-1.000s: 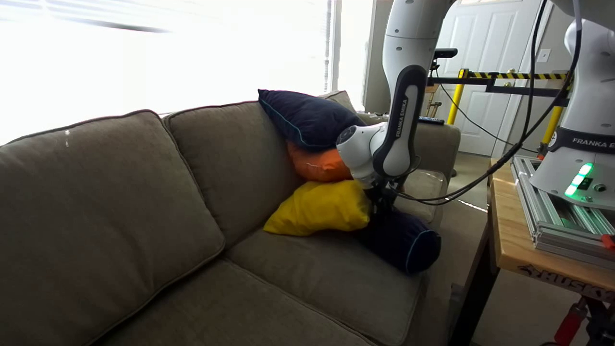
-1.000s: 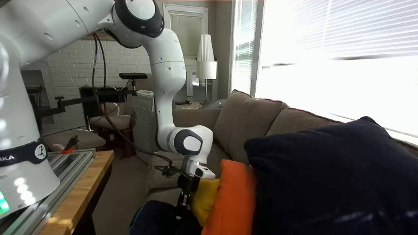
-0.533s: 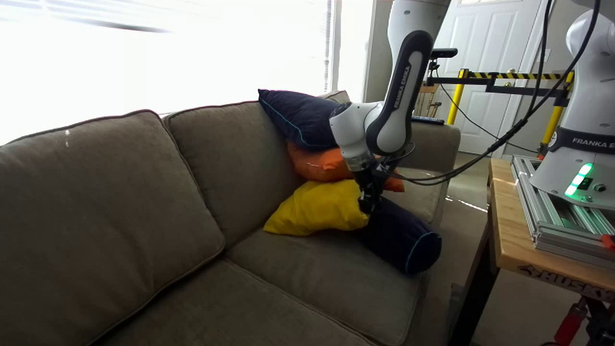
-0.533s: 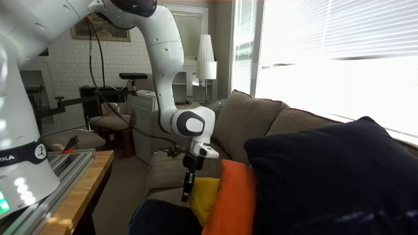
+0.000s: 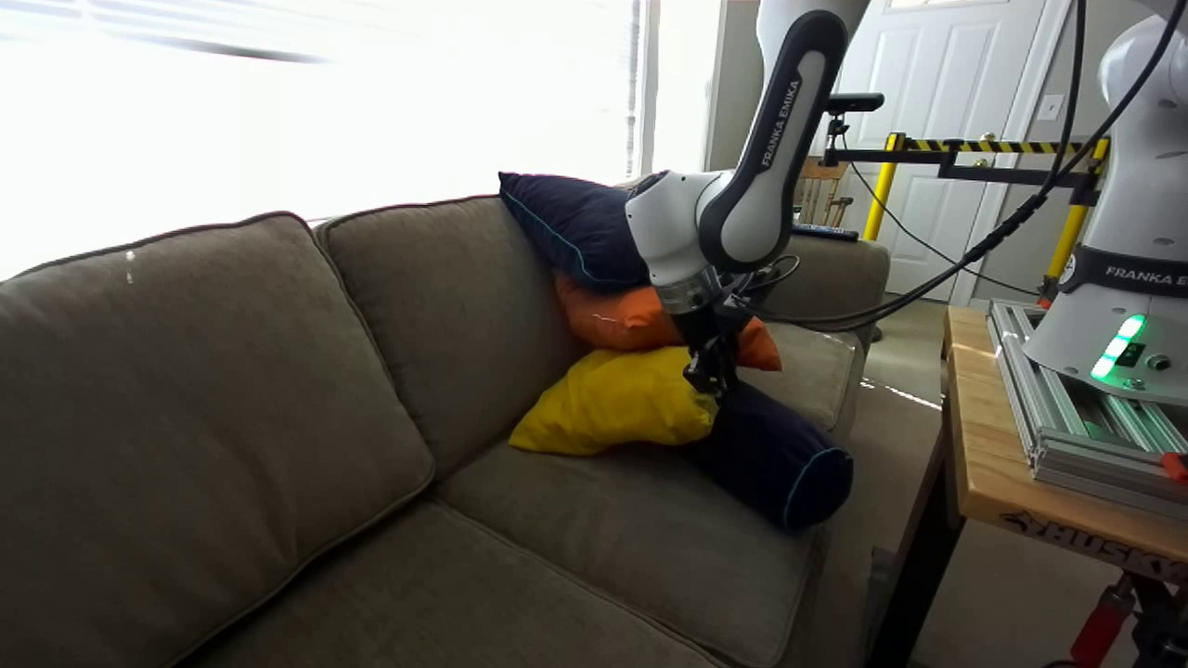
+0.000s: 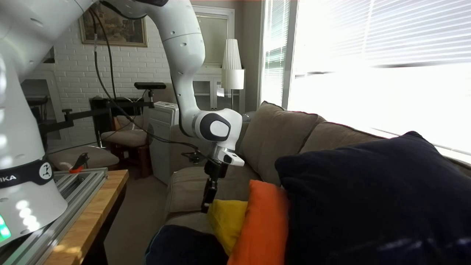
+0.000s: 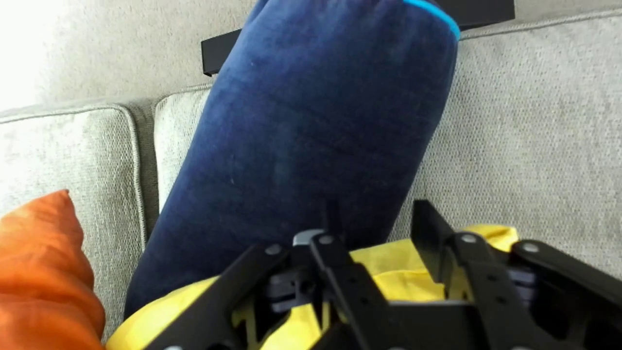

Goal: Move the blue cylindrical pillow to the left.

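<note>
The blue cylindrical pillow [image 5: 780,464] is a dark navy bolster with a light blue edge trim, lying on the sofa seat. Its near part shows low in an exterior view [image 6: 184,246], cut off by the frame. In the wrist view the pillow [image 7: 311,126] runs from the top centre to the lower left, and its lower end is hidden by the yellow pillow. My gripper [image 7: 376,228] is open, fingers apart with nothing between them. In both exterior views the gripper [image 5: 711,378] [image 6: 206,207] hangs above the pillow's back end, beside the yellow pillow.
A yellow pillow [image 5: 613,404] lies against the bolster's back end. An orange pillow [image 5: 622,320] and a squarish navy cushion [image 5: 575,227] are piled against the backrest. The sofa seat [image 5: 594,520] extends left. A wooden workbench [image 5: 974,445] carries the arm base.
My gripper has risen from down at the bolster to above it, shifting slightly toward the backrest. The bolster and the other pillows have not visibly moved.
</note>
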Controlling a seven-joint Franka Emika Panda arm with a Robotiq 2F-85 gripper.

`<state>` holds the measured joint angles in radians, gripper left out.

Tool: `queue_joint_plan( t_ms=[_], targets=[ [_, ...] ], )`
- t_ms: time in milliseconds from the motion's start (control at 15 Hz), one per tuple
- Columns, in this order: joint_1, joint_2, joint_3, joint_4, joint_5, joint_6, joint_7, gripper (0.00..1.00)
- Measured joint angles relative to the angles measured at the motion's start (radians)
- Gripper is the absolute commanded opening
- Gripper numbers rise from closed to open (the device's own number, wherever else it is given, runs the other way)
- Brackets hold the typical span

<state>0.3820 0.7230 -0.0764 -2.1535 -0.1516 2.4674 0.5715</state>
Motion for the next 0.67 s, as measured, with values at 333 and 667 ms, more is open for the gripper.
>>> queue_joint_plan(
  t_ms=[333,667],
  targets=[
    [-0.013,0.001,0.029,0.002,0.003,-0.072,-0.010,1.00],
    [-0.013,0.036,0.018,0.014,-0.002,-0.130,-0.010,1.00]
  ],
)
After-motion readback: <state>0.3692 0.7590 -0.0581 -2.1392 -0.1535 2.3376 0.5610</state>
